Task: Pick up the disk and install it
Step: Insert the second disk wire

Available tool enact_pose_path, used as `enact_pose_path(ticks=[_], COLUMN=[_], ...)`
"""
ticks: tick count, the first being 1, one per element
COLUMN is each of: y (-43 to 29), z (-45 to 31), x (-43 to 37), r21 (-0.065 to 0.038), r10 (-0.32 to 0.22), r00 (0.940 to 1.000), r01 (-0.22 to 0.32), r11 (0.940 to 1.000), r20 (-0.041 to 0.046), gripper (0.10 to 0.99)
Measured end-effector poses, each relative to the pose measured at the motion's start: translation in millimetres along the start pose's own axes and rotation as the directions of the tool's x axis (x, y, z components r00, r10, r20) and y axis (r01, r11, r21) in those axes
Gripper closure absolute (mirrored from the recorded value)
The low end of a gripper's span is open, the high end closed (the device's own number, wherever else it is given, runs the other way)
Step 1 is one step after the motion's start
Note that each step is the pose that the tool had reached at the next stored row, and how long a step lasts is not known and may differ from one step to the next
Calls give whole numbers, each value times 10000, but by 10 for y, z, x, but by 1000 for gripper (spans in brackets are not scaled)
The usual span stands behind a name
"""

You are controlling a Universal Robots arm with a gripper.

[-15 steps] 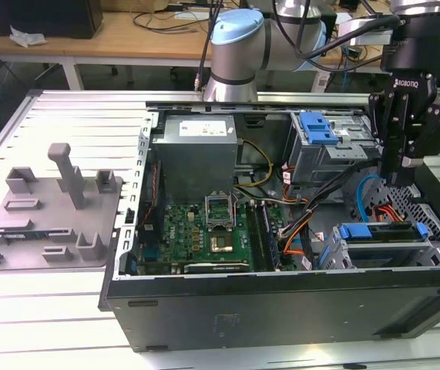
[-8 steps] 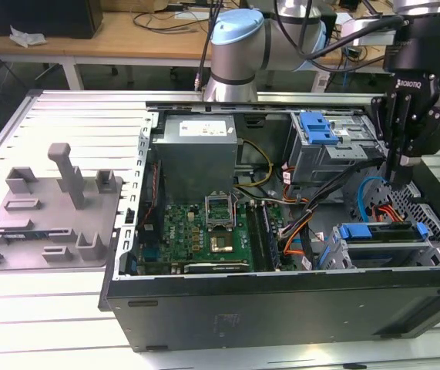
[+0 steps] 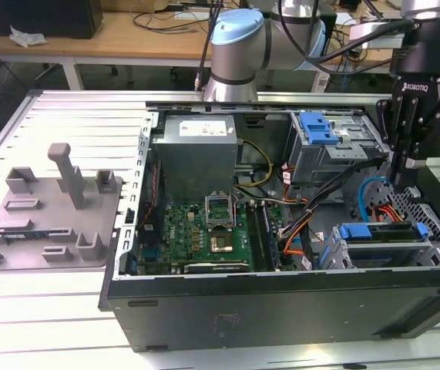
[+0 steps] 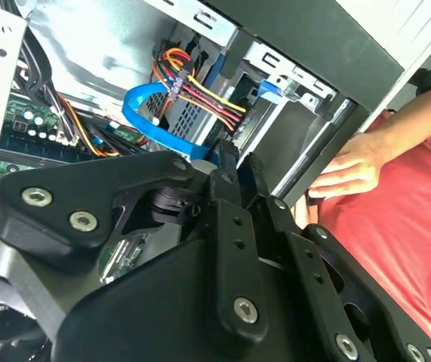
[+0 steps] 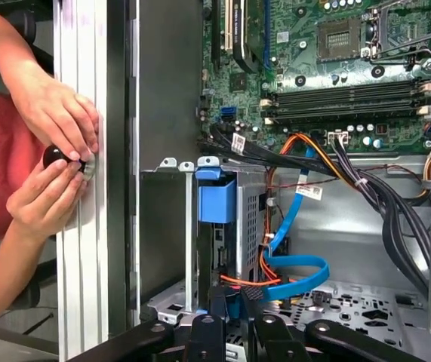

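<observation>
One gripper (image 3: 399,179), fingers part shut, over one disk (image 3: 379,232) half-hidden in its bay; two hands (image 5: 53,151).

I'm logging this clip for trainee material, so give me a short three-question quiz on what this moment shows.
1. True or false: the computer case lies with its side open, the circuit board showing.
2. In the exterior view, the gripper is nearest: A) the grey fixture plate, B) the drive cage at the view's right, C) the power supply box.
3. What colour is the flat cable looping near the gripper in the first wrist view?
Key: 1 true; 2 B; 3 blue.
</observation>
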State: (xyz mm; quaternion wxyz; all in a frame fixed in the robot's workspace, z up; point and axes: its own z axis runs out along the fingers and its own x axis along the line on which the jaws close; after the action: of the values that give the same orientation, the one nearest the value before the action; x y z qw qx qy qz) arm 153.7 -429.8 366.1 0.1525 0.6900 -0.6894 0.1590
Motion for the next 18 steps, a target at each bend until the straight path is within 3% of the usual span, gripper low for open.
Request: enact_pose_path(ticks=[5, 18], y=[1, 12], z=[4, 19], x=[-6, -13], r21=[-72, -173], r10=[-36, -85], r00=[10000, 10000], r01=[35, 84], r11=[10000, 9998], r20=[-58, -52], gripper=[859, 878])
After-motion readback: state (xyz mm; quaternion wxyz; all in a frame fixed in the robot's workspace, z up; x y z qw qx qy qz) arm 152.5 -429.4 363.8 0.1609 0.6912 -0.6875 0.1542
